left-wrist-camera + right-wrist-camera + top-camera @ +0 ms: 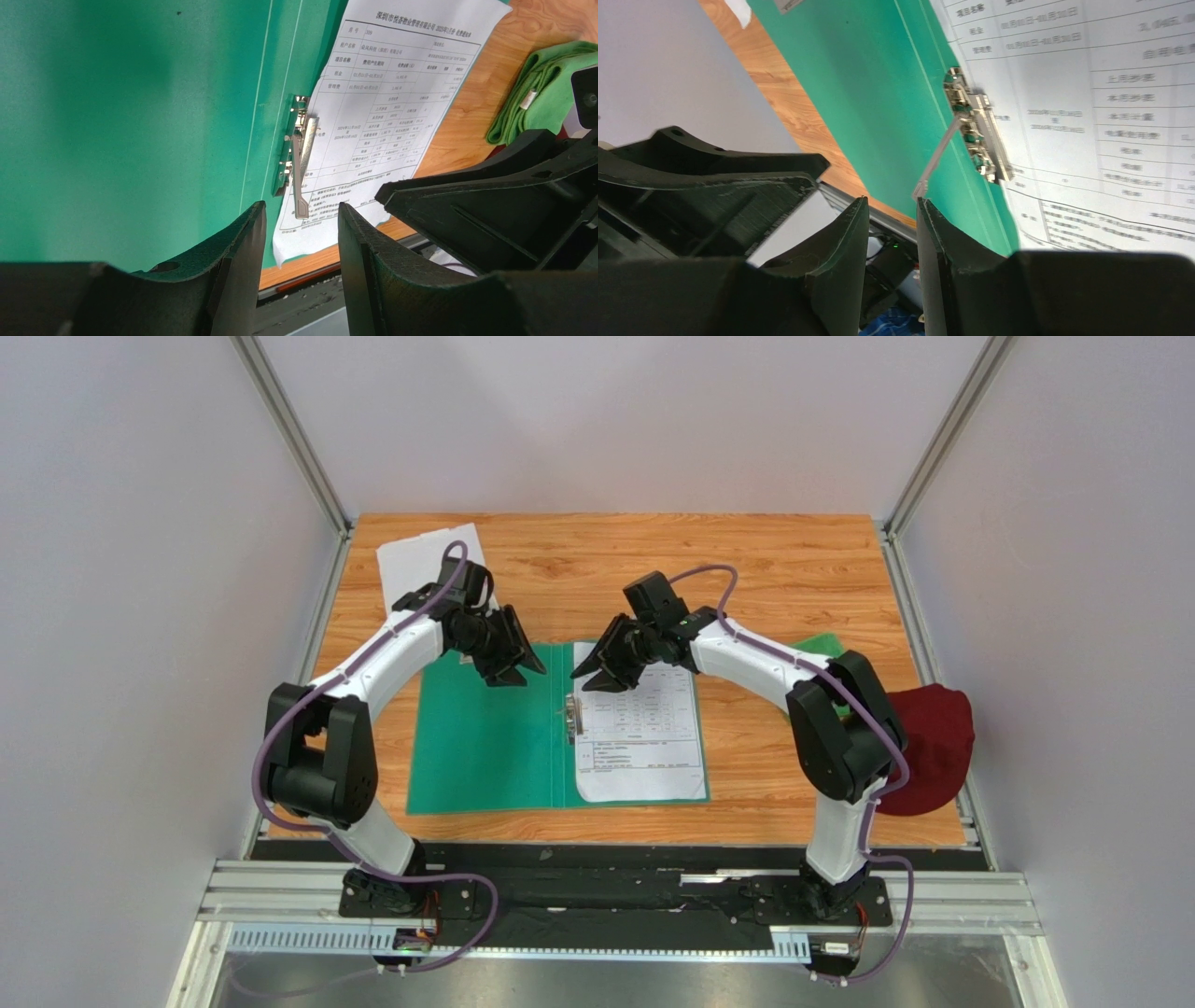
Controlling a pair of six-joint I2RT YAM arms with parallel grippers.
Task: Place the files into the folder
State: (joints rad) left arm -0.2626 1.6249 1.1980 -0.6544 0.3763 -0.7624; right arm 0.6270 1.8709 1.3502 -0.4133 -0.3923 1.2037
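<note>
1. Folder [484, 742] is lying open and flat mid-table on the wooden table [786, 574], between both arms, teal inside facing up.
2. Printed sheet [643, 735] is lying text-up on the folder's right half, left edge at the spine. Risk: a nudge is skewing it before it is clamped.
3. Second sheet [421, 560] is sitting well apart at the back-left corner, partly under the left arm. Risk: that arm sweeping it off the table.
4. Left gripper [302, 210] is hovering over the left flap, fingers spread, pinching nothing.
5. Right gripper [892, 203] is hovering near the spine, fingers narrowly apart, nothing between them.
6. Spring clip [298, 150] is sitting on the spine, lever looking lifted. Risk: it snapping down early, or the lever slipping out of a shallow pinch.
</note>
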